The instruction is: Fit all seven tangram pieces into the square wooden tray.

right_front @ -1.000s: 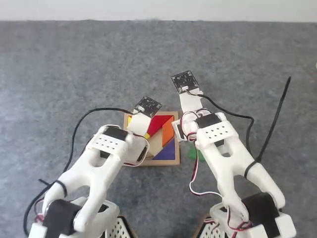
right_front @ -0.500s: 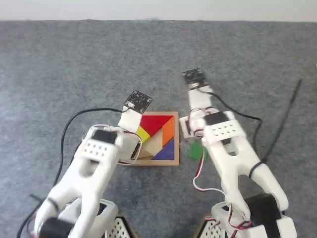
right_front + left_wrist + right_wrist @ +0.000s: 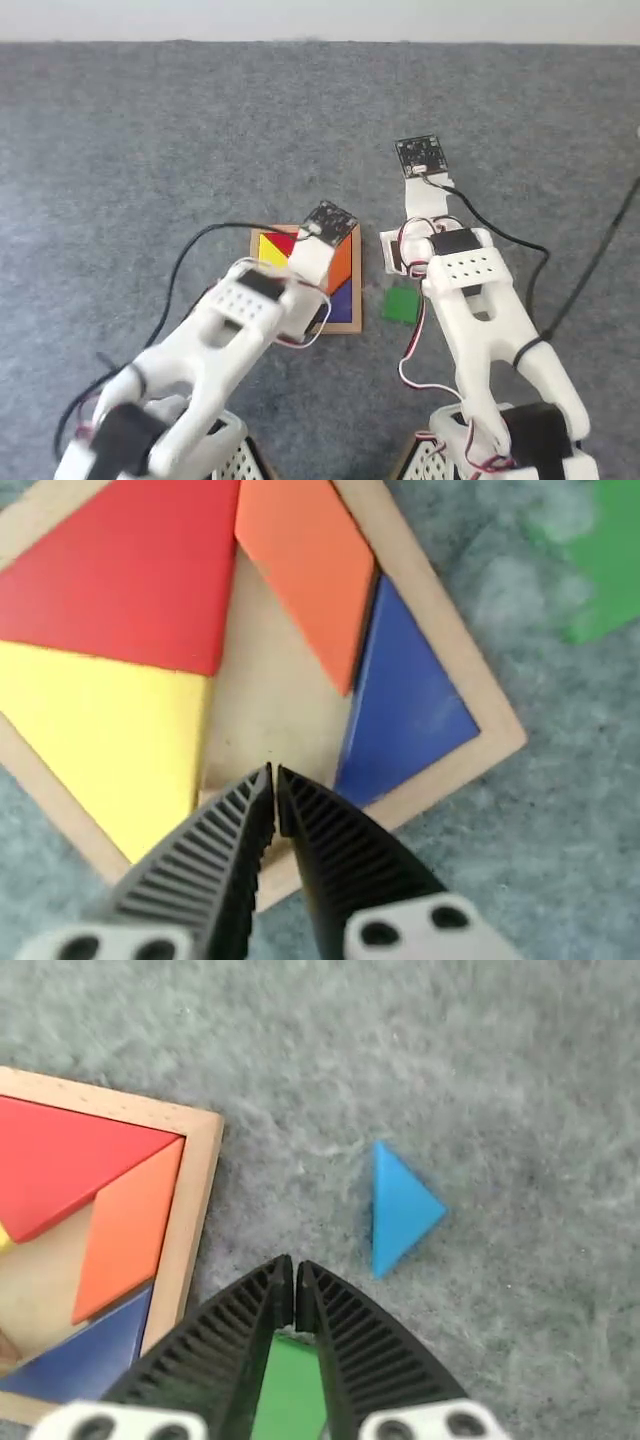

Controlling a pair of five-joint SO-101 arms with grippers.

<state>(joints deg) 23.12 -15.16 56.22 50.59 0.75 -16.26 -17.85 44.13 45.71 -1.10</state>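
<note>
Wooden tray (image 3: 357, 300): left tool (image 3: 273, 772) swung over it

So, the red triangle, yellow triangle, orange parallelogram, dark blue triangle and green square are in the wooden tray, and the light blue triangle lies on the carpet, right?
Not the green square: the high view shows it on the carpet beside the wooden tray. The red triangle, yellow triangle, orange parallelogram and dark blue triangle are inside; the light blue triangle lies on the carpet.

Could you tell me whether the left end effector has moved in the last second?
Yes: the left end effector swung across the tray, from its left side towards its right.
</note>
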